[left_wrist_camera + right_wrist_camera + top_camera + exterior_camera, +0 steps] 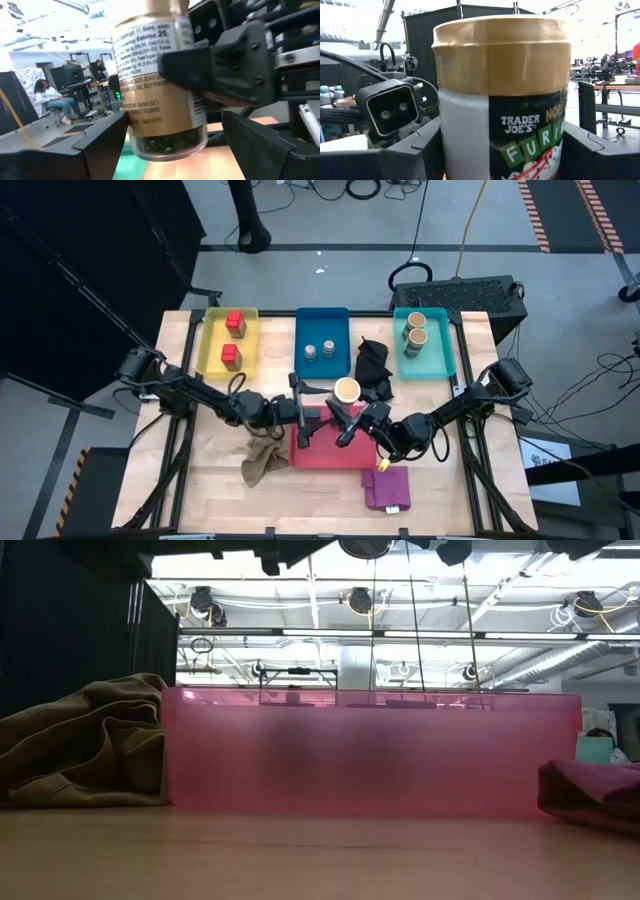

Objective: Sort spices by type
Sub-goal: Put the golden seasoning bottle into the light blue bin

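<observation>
A tan round jar (346, 390) with a printed label is in the air over the far edge of the pink tray (330, 448). My right gripper (352, 408) is shut on it. My left gripper (312, 405) is open, its fingers (100, 145) standing on either side of the jar's lower end (167, 140); I cannot tell whether they touch it. Two red cubes (233, 340) sit in the yellow tray, two silver tins (319, 351) in the blue tray, and two tan jars (417, 328) in the teal tray. No dark grey tins show. My right gripper pinches the jar's side wall (470, 130) below the tan lid, between its two fingers (427, 145). The fingers come roughly level from the table's near right side. The jar stands nearly upright, lid on top, lifted clear above the pink tray.
A black cloth (373, 370) lies between the blue and teal trays. A beige cloth (262, 460) lies left of the pink tray and a purple cloth (388, 488) lies near its right corner. The low view shows the pink tray wall (370, 755). People sit in the room beyond.
</observation>
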Controlling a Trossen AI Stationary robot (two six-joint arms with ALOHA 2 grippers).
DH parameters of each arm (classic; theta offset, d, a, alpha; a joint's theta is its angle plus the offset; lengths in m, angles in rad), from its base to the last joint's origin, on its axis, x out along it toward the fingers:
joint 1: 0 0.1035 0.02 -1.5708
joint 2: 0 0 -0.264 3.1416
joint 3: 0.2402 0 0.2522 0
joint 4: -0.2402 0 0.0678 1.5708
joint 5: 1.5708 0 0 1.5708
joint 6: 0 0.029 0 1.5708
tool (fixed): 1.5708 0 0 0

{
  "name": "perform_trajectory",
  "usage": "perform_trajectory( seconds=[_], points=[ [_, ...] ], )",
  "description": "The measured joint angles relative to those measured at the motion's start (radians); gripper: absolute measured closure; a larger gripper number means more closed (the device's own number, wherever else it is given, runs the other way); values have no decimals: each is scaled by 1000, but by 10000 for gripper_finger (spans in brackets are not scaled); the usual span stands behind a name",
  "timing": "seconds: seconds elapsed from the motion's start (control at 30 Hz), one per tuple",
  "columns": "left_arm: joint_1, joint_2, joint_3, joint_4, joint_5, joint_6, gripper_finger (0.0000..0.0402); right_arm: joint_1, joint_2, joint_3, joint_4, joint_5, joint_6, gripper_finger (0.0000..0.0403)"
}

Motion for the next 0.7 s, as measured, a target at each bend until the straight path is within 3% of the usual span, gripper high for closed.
perform_trajectory(
  seconds=[0.7],
  points=[
    [65,18,22,-12,169,-29,72,-17,1,0,-45,-111,98,151]
  ],
)
